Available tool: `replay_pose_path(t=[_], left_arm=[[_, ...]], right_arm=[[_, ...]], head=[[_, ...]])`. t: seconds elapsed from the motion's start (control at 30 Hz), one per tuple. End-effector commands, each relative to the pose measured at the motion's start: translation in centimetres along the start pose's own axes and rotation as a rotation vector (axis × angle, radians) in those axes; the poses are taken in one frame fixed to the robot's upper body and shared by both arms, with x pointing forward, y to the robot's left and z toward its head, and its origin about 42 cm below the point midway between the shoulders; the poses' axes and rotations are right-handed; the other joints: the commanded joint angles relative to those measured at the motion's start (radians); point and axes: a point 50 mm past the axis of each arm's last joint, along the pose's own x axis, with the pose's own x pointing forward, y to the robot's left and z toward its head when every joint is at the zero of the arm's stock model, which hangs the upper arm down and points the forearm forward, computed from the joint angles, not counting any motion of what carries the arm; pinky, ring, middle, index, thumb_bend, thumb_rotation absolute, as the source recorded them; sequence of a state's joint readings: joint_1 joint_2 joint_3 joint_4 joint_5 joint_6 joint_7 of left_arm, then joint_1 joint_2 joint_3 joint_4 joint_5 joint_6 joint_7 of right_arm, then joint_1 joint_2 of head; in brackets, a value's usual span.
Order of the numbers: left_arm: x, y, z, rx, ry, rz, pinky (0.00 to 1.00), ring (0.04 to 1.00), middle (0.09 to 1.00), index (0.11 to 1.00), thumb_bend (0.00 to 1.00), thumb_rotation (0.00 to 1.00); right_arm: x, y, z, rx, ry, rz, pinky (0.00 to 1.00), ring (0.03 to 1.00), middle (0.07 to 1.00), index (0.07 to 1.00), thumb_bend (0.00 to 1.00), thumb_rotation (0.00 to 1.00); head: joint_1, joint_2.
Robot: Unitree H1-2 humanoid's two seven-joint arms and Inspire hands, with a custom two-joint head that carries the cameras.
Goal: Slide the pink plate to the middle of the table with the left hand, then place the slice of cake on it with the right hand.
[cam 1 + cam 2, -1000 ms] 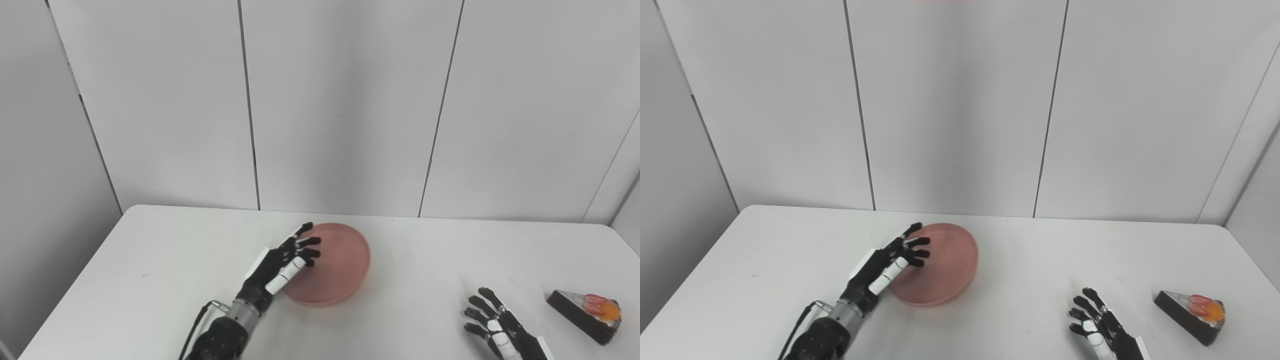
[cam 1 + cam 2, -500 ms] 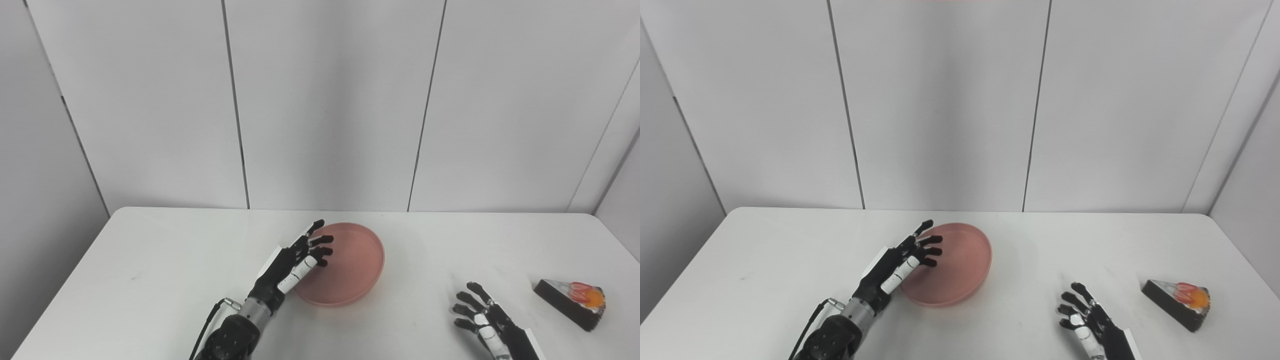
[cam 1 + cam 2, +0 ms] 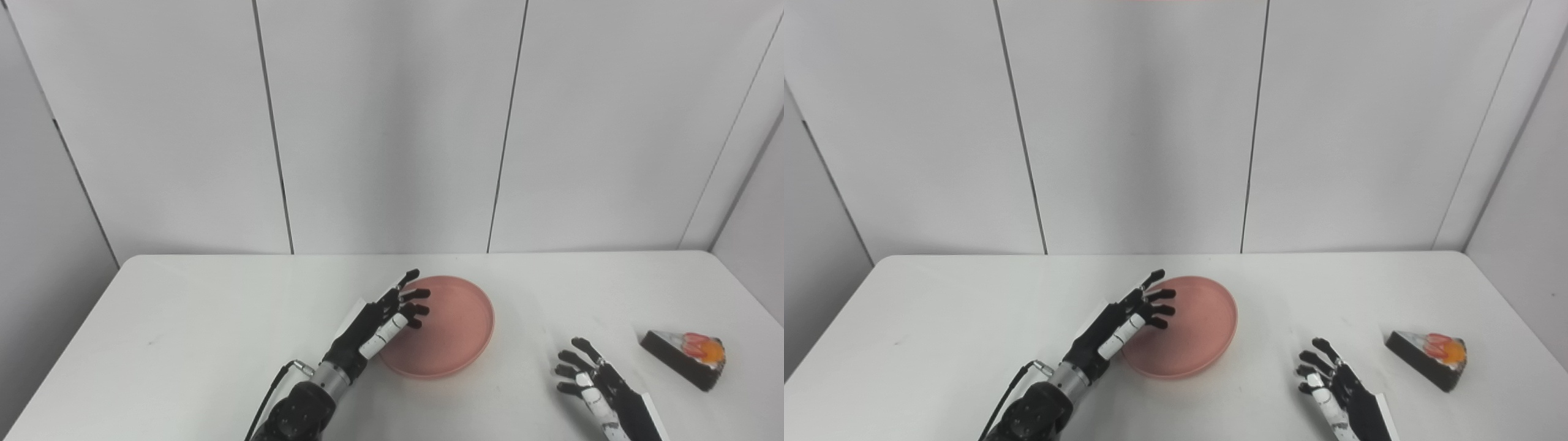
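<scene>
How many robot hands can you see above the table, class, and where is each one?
2. The left hand lies open over the near-left rim of the pink plate, mid-table. The right hand is open at the front right, short of the cake slice. None seems hidden.

The work surface is a white table [image 3: 184, 318] with rounded far corners and a smooth, matte top. A few small dark specks mark the top near its left side. Behind the table stands a wall of light grey panels [image 3: 392, 122], divided by thin dark vertical seams. At both the left and right edges the outer panels angle forward toward the camera, so that the wall encloses the table on three sides.
</scene>
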State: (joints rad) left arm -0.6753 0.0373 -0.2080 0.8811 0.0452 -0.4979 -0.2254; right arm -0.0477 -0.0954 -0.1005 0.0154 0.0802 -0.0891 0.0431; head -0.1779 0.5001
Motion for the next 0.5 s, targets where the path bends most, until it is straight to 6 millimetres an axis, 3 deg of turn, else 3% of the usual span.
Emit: replay_pose_path(t=[0.0, 0.27, 0.47], left_arm=[[-4.7, -2.3, -4.7, -0.079, 0.157, -0.007, 0.68, 0.785, 0.863, 0.973, 0.82, 0.87], [-5.4, 1.1, -3.5, -0.185, 0.09, 0.103, 0.76, 0.796, 0.871, 0.978, 0.85, 0.85], [-5.6, 1.9, -3.5, -0.186, 0.076, 0.115, 0.77, 0.806, 0.871, 0.976, 0.85, 0.85]], right_arm=[[-2.3, 0.4, -2.1, 0.017, 0.079, -0.011, 0.71, 0.764, 0.795, 0.851, 0.79, 0.75], [-2.0, 1.0, -1.7, 0.019, 0.078, -0.006, 0.71, 0.77, 0.806, 0.853, 0.79, 0.76], [-2.0, 1.3, -1.6, 0.016, 0.076, 0.002, 0.72, 0.775, 0.81, 0.851, 0.81, 0.77]], head=[[0.0, 0.001], [-0.017, -0.004], [-0.026, 0.0]])
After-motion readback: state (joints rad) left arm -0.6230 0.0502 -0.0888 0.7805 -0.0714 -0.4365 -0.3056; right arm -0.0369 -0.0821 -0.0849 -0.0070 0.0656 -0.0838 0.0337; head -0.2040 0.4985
